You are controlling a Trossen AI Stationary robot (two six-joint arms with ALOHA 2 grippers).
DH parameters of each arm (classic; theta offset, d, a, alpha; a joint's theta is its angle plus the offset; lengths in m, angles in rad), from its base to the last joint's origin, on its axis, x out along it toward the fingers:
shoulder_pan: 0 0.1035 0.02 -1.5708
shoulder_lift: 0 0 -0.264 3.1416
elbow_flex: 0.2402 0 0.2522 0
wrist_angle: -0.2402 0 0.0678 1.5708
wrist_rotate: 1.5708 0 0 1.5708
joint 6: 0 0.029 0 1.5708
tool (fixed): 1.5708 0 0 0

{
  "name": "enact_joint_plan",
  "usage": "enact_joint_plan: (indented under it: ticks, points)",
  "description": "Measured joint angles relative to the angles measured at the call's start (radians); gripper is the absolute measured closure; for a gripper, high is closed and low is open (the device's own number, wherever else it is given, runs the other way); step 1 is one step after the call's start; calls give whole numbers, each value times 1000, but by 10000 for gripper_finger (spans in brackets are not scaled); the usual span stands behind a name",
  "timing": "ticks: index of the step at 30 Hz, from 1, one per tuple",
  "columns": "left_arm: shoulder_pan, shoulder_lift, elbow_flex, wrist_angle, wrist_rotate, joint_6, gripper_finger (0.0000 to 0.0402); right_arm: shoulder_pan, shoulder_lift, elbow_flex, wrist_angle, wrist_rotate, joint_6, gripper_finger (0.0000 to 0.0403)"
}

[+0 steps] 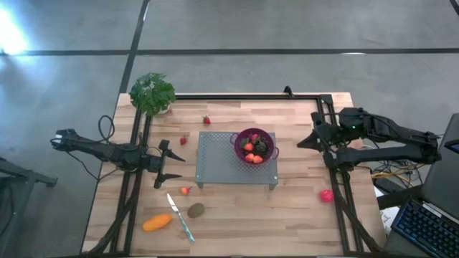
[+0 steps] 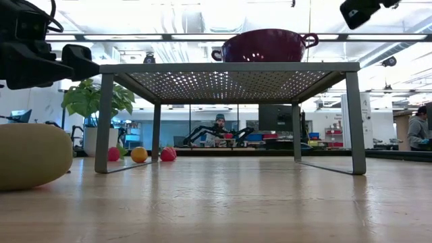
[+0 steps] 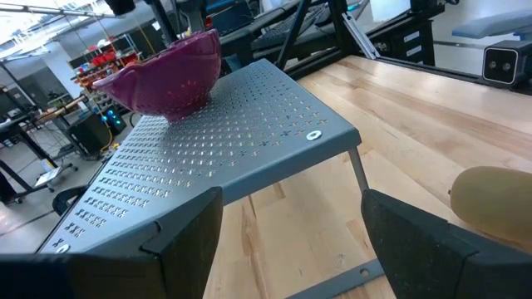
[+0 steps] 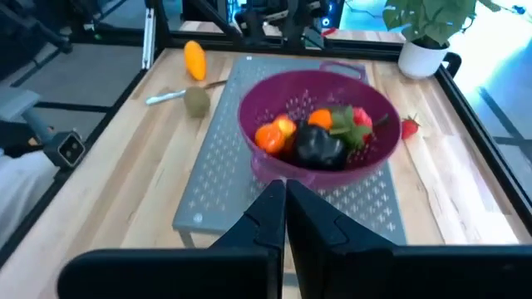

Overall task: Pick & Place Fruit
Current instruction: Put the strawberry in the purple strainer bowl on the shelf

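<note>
A purple colander bowl (image 1: 254,145) (image 4: 320,124) holding several fruit pieces stands on a grey perforated rack (image 1: 215,168) at the table's middle. Loose fruit lies on the wood: strawberries (image 1: 206,120) (image 1: 183,140) (image 1: 185,190), a brown-green oval (image 1: 196,210) (image 3: 490,199), an elongated orange piece (image 1: 157,223) and a pink-red ball (image 1: 326,195). My left gripper (image 1: 168,163) (image 3: 287,241) stands open just left of the rack, pointing at it. My right gripper (image 1: 305,141) (image 4: 285,208) is shut and empty, raised to the right of the bowl.
A potted plant (image 1: 152,93) stands at the far left corner. A slim knife (image 1: 181,217) lies near the front edge between the orange piece and the oval one. Bare wood shows at the table's right and near parts. People work in the room beyond.
</note>
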Motion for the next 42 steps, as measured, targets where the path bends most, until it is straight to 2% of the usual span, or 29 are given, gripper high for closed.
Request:
enact_joint_plan:
  ticks: [21,25,36,42]
  points:
    - [0,0,0,0,0,1,110,0,-364,-145,-53,-2,46,394]
    - [0,0,0,-24,1,44,110,0,-394,-145,-48,-2,46,394]
    - [0,0,0,-23,1,42,110,0,-403,-144,-48,-2,45,394]
    - [0,0,0,118,17,-39,110,0,-403,-144,-48,-2,45,394]
